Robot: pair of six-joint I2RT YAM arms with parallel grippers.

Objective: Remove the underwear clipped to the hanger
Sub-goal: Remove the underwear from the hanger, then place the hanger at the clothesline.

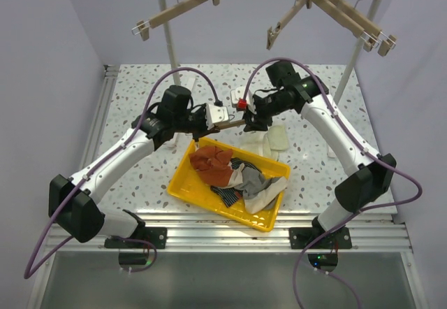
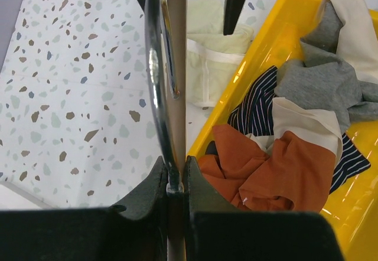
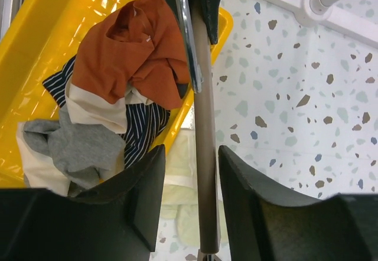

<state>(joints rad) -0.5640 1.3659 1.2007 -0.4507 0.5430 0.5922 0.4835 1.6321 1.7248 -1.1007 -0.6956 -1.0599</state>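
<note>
A wooden hanger (image 1: 229,122) with a metal hook (image 2: 155,78) is held level between the two arms, above the far edge of the yellow tray (image 1: 183,183). My left gripper (image 1: 218,117) is shut on the hanger where hook meets bar (image 2: 175,178). My right gripper (image 3: 191,152) straddles the bar (image 3: 204,155), open, with a gap on each side. Pale cream-green underwear (image 1: 276,140) lies below the bar, beside the tray; whether it is clipped on I cannot tell. In the tray lie orange-red (image 1: 211,162), striped navy (image 1: 227,193) and grey (image 1: 255,182) underwear.
A white clothes rack (image 1: 167,36) stands at the back with several bare wooden hangers (image 1: 178,8) on its rail. Its foot (image 3: 331,13) lies on the speckled tabletop to the right of the held hanger. The tray sits just ahead of both arm bases.
</note>
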